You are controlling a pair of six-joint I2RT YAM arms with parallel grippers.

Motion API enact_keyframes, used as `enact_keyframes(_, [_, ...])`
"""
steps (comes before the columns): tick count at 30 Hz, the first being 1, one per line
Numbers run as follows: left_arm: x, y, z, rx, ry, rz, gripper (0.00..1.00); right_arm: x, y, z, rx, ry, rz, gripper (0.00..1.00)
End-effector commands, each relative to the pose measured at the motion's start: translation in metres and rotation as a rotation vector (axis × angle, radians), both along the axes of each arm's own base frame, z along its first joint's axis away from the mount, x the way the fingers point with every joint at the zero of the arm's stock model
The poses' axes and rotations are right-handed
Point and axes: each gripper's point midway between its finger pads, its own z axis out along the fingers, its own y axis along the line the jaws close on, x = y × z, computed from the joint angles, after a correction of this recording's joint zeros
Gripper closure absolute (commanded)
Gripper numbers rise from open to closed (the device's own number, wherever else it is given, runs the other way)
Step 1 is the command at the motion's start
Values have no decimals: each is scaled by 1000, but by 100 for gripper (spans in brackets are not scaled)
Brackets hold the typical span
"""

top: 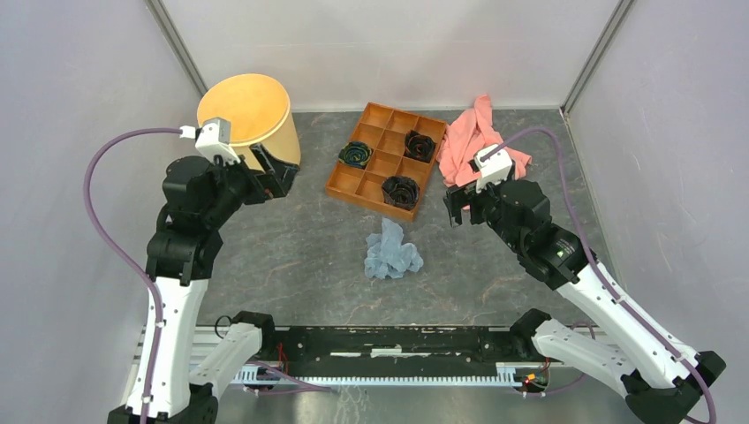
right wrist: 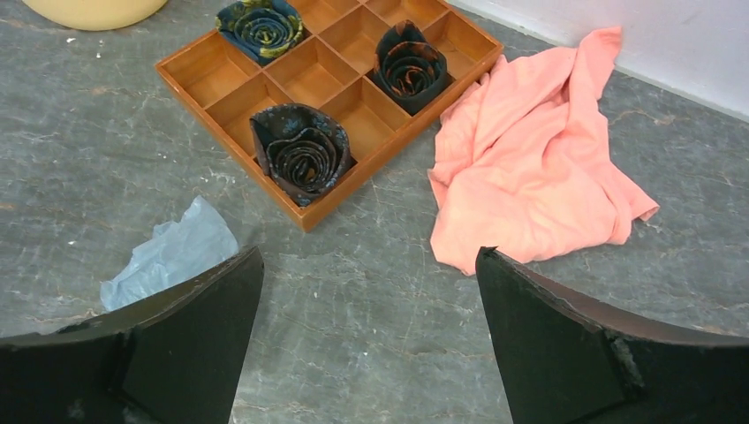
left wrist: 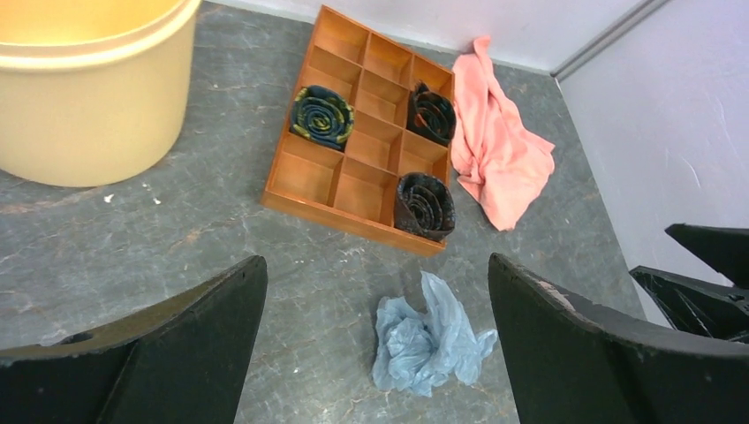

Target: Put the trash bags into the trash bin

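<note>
Left gripper (left wrist: 375,265) and right gripper (right wrist: 366,256) are hanging spread and empty, so pinching the bag (top: 392,252) for the bin (top: 247,110) is likely coming next.

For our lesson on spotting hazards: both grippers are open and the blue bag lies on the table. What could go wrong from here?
1. The trash bag is a filmy crumpled wad; a pinch might catch one fold and slip.
2. It lies near the orange tray, so a descending gripper could nudge it.
3. The left gripper sits close beside the trash bin and might knock it.
</note>
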Motion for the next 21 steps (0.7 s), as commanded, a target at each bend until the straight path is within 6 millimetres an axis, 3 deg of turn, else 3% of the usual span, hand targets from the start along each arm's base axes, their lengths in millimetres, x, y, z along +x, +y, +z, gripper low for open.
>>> enact_keyframes(1, [2,-16,20,-66,-54,-77,0,1,11,18,88,-30,31,2])
enact_keyframes(8, [6,-43,-5,-158,21,-214,0,-18,40,0,131,30,211,2])
enact_keyframes(12, [3,-64,-39,-277,123,-300,0,-36,65,-27,137,141,358,2])
enact_keyframes(16, [-14,-92,-75,-439,181,-397,0,-56,93,-54,129,242,465,2])
enact_keyframes(21, [-42,-133,-133,-430,314,-440,3,-64,117,-79,33,269,472,2])
